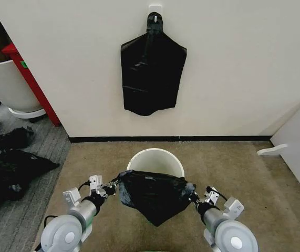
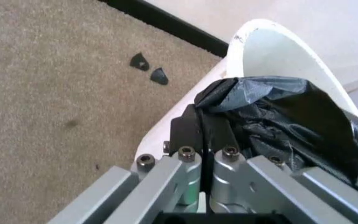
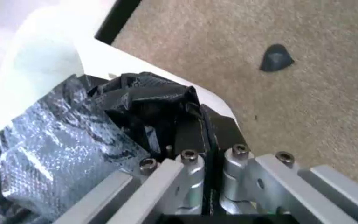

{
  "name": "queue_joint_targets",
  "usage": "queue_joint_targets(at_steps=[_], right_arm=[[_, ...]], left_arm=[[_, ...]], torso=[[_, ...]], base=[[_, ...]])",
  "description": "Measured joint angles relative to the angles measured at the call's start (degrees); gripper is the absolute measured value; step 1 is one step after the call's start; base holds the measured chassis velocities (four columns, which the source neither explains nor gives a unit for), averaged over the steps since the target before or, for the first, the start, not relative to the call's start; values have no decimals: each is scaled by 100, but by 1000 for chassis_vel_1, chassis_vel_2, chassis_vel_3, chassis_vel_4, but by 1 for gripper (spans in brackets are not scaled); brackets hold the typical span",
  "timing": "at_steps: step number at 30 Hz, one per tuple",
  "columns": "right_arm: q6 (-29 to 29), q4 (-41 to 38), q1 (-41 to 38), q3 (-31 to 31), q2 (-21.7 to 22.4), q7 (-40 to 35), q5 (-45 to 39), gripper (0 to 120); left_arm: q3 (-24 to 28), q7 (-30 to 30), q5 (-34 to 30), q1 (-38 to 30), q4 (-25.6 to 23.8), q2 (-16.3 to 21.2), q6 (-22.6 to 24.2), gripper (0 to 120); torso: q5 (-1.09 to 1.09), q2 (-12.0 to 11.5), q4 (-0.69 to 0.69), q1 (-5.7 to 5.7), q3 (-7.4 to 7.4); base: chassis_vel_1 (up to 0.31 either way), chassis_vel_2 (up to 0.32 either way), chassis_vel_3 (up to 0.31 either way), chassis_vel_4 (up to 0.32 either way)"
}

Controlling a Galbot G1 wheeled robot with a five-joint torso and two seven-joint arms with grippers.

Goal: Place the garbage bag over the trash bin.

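Left gripper (image 1: 111,187): I read its dark fingers (image 2: 188,133) as pressed together on a bunched corner of the garbage bag (image 1: 155,195), just off the near-left rim of the trash bin (image 1: 155,157).
Right gripper (image 1: 194,198): I see its fingers (image 3: 219,135) clamped on the opposite corner of the same bag, at the bin's near-right side.
Garbage bag: thin, glossy black film, heavily wrinkled; stretched between my two grippers, its top edge roughly level and its body sagging to a point below them. It hangs across the near part of the bin mouth; I cannot tell whether it touches the rim.
Trash bin: round, smooth cream-white plastic with a rolled rim; far half of the mouth lies open beyond both grippers.
Floor: short beige carpet (image 1: 234,173) on all sides of the bin; small dark scraps (image 2: 149,68) lie on it outboard of the left gripper, one more (image 3: 276,58) outboard of the right.
Edges: pale wall with a black skirting strip (image 1: 171,138) runs just beyond the bin. A flat black sheaf of bags (image 1: 152,73) hangs from a hook above it.
Open room: bare carpet outboard of each gripper; black plastic heaps (image 1: 10,168) lie well off to the left, a white panel (image 1: 297,152) well off to the right.
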State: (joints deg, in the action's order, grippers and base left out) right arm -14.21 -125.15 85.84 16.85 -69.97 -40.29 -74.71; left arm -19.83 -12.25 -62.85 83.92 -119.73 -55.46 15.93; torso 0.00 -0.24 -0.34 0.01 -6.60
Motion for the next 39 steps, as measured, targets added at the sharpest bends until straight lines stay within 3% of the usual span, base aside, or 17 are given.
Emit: queue_joint_targets(at_steps=[16,39], right_arm=[[191,191,-116,-126,-112,293,480,0],[392,629,-232,-154,-313,756,824,0]], left_arm=[[254,828,634,-87,560,-112,-759,0],[662,1083,1284,-335,1204,-255,-1243,0]], torso=[[0,0,0,0,0],[0,0,0,0,0]], base=[[0,0,0,0],[0,0,0,0]])
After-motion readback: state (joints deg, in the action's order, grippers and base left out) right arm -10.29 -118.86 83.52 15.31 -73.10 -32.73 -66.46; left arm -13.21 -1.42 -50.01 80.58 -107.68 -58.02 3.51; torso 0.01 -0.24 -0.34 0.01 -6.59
